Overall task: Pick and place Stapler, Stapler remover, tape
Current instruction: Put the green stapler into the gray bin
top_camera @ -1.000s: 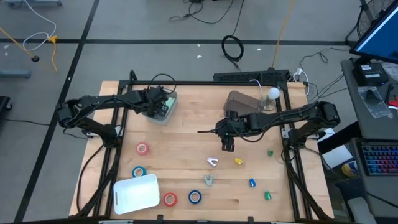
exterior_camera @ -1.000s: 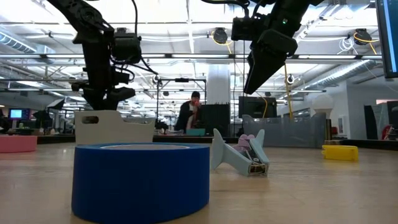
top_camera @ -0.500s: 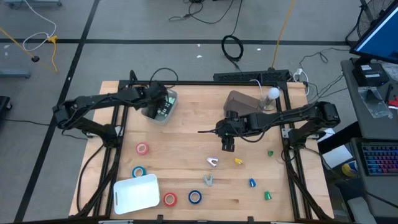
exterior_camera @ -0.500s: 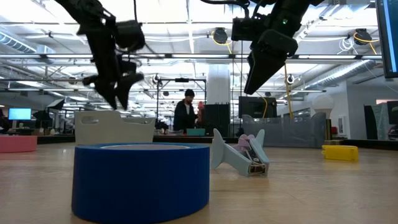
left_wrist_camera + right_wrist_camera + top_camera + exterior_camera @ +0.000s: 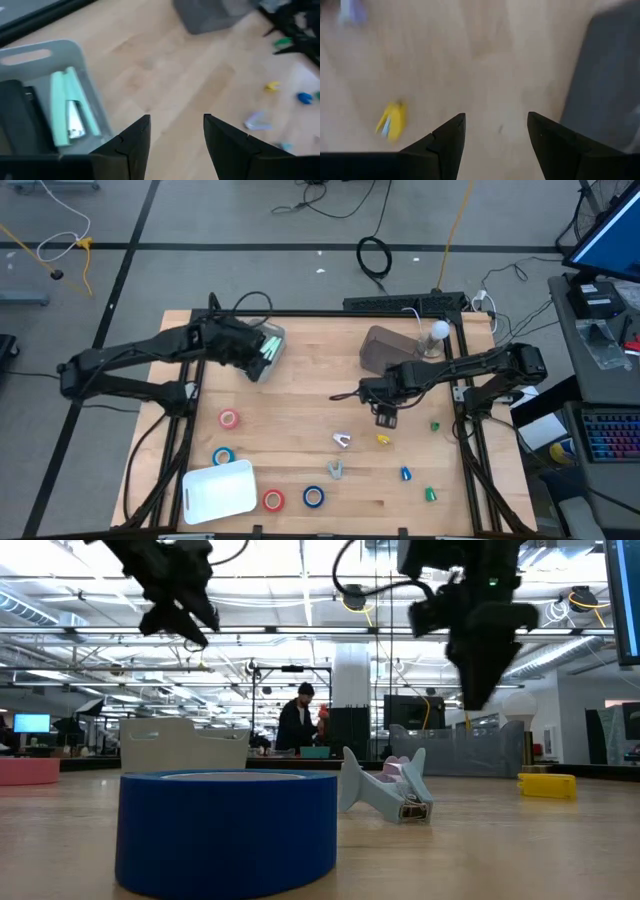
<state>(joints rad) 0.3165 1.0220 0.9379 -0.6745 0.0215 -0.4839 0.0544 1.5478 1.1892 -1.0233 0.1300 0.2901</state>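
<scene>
Beside the open right end effector (image 5: 386, 417) lies 1 yellow stapler remover (image 5: 383, 439).

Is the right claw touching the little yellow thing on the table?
Apart. In the right wrist view the right claw is open and empty, with bare wood between its fingers and the yellow thing.

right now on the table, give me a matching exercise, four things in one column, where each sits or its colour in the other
Things:
1. mint stapler
2. white bin
3. right hand
4. staple remover in the right wrist view

Places or colours:
A. yellow
B. inside the clear bin
C. front left of the table
D. open above bare wood, mid table

Pairs: 1-B, 2-C, 3-D, 4-A
</scene>
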